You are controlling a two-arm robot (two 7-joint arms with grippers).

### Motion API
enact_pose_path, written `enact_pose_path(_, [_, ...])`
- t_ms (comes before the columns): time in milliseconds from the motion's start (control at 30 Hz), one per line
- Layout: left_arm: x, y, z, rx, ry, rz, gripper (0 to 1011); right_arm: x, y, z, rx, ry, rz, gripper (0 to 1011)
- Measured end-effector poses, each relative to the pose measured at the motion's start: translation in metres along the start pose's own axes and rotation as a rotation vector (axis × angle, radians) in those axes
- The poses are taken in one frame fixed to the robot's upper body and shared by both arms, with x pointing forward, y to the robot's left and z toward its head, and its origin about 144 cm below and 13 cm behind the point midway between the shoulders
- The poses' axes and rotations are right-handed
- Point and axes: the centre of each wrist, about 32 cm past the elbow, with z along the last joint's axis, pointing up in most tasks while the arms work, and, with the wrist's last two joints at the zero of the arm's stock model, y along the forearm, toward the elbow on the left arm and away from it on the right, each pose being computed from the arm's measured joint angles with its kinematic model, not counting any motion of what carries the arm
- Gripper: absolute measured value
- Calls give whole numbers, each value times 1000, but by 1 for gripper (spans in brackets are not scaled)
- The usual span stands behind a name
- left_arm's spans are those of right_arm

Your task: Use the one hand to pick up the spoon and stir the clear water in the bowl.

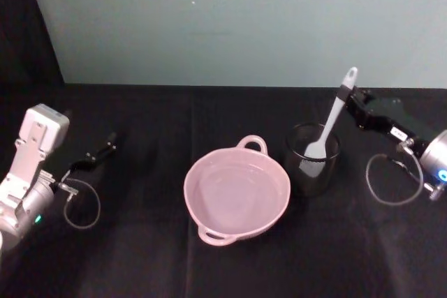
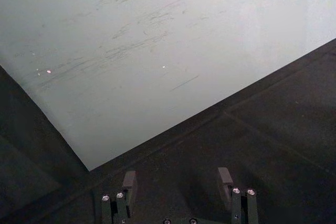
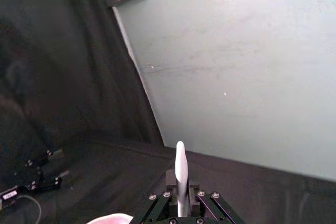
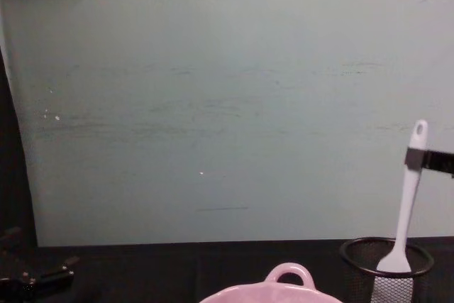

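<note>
The white spoon (image 1: 328,127) stands tilted in a black wire-mesh cup (image 1: 297,167), blade down and its handle hole at the top. My right gripper (image 1: 344,94) reaches in from the right and is shut on the upper handle just below the hole. From the chest, the spoon (image 4: 406,211) rises well above the cup (image 4: 355,274), with the right gripper (image 4: 413,159) clamped across it. In the right wrist view the handle (image 3: 180,163) stands up between the jaws. The pink bowl (image 1: 188,185) sits left of the cup, holding clear water. My left gripper (image 1: 103,151) rests open at the far left.
A black cloth covers the table (image 1: 140,263), ending at a pale green wall (image 1: 244,19) behind. Loose cable loops hang by each wrist, one at the right (image 1: 391,183) and one at the left (image 1: 82,207). The left gripper (image 2: 177,179) faces bare cloth and wall.
</note>
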Motion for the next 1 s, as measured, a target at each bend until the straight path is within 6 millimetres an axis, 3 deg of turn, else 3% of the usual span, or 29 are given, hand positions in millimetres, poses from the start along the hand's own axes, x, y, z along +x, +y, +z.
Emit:
enact_pose_path(467, [0,0,0,0,0,0,1005,-27,3,58,-9,-168,72,122])
enact_pose_path(1000, [0,0,0,0,0,0,1005,-29,4,65,-9,-182,82,122])
